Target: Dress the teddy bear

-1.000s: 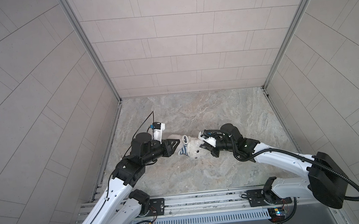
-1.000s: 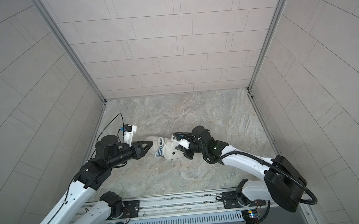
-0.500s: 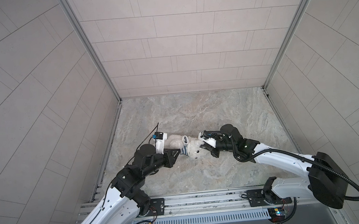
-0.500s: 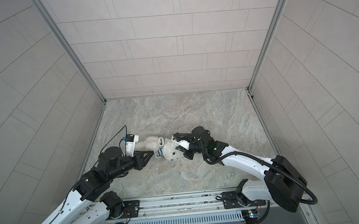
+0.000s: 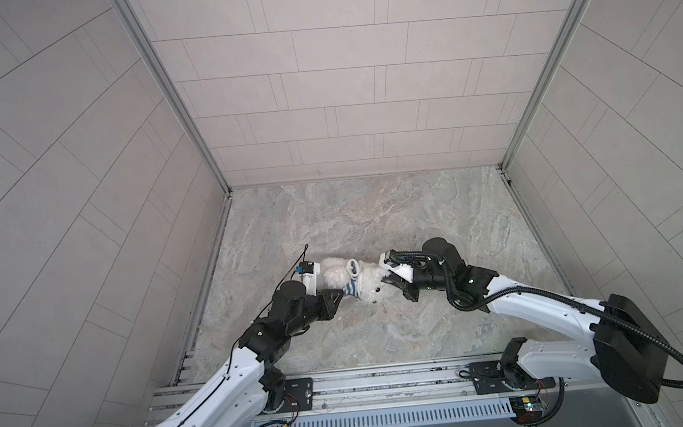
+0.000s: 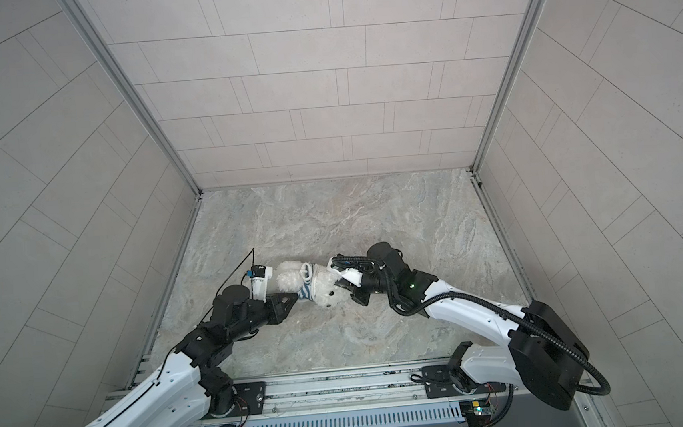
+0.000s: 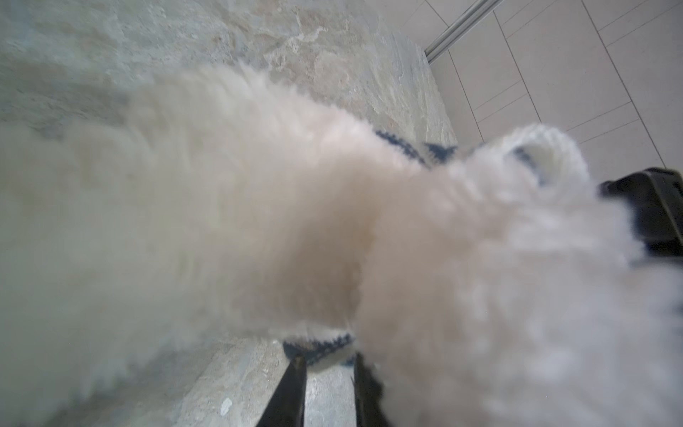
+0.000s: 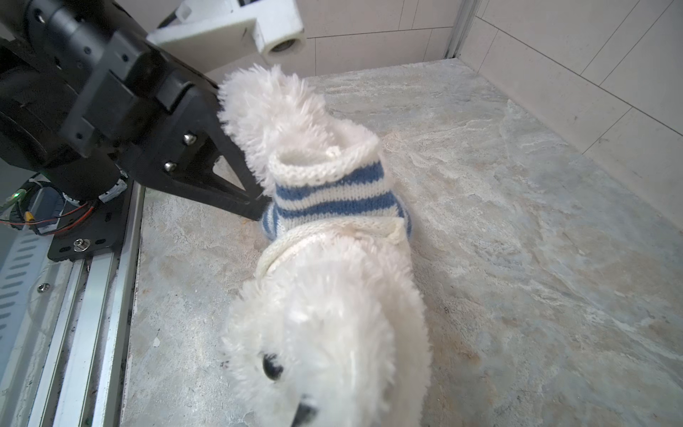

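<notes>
The teddy bear (image 5: 372,284) (image 6: 329,294) lies on the marble table between my two grippers, white and fluffy, its head toward the right arm. A blue-and-white striped shirt (image 5: 351,291) (image 8: 332,199) sits bunched round its neck and chest, with one sleeve (image 8: 325,162) standing up. My left gripper (image 5: 340,302) (image 7: 327,360) is nearly closed, its tips pinching the shirt's blue hem (image 7: 321,342). My right gripper (image 5: 389,279) (image 6: 343,287) is shut on the bear's head; in the right wrist view the fur (image 8: 325,314) hides its fingers.
Tiled walls (image 5: 343,97) enclose the table (image 5: 373,220) on three sides. An aluminium rail (image 5: 386,382) carrying both arm bases runs along the front edge. The left arm's white wrist camera mount (image 5: 309,273) sits right against the bear's legs.
My left gripper has shifted toward the front edge and narrowed onto the shirt's hem, uncovering the bear's lower body. The right arm has stayed still.
</notes>
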`<state>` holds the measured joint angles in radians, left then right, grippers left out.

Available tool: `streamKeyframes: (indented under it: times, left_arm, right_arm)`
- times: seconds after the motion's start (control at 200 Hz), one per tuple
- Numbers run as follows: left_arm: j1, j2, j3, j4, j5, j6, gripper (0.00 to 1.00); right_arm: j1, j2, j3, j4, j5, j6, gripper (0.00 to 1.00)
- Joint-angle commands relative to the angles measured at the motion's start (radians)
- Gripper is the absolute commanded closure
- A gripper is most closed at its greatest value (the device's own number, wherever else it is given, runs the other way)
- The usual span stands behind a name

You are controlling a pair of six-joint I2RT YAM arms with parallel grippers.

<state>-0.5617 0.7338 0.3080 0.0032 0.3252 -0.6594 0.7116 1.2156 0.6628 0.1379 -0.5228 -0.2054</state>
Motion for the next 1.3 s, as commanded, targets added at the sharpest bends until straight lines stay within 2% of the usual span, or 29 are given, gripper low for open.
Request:
streamKeyframes:
  times: [0.0, 0.305, 0.476, 0.656, 0.736, 0.871, 1.026, 1.292]
  left_arm:
    - [0.005, 0.036, -0.001, 0.123, 0.025, 0.041, 0.72]
    - [-0.002, 0.101, -0.012, 0.210, 0.060, 0.048, 0.73]
    - [-0.049, 0.111, -0.016, 0.196, 0.036, 0.057, 0.71]
    - [-0.056, 0.158, -0.011, 0.221, 0.037, 0.059, 0.71]
    - [-0.056, 0.173, -0.005, 0.227, 0.037, 0.061, 0.74]
    - [-0.055, 0.169, -0.004, 0.232, 0.038, 0.059, 0.85]
    - [-0.056, 0.114, -0.010, 0.196, 0.030, 0.057, 1.00]
    - [-0.053, -0.153, 0.009, -0.053, -0.090, 0.047, 1.00]
  right_arm:
    - [0.003, -0.018, 0.004, 0.040, -0.037, -0.016, 1.00]
    - [0.003, 0.002, 0.006, 0.060, -0.047, -0.014, 1.00]
    - [0.003, 0.004, 0.008, 0.066, -0.043, -0.016, 1.00]
    - [0.003, -0.001, 0.008, 0.065, -0.044, -0.014, 1.00]
    - [0.003, -0.007, 0.006, 0.063, -0.042, -0.017, 1.00]
    - [0.003, -0.019, 0.000, 0.060, -0.029, -0.017, 1.00]
    - [0.003, -0.022, 0.001, 0.050, -0.020, -0.025, 1.00]
    - [0.003, -0.052, 0.000, -0.047, 0.093, -0.110, 1.00]
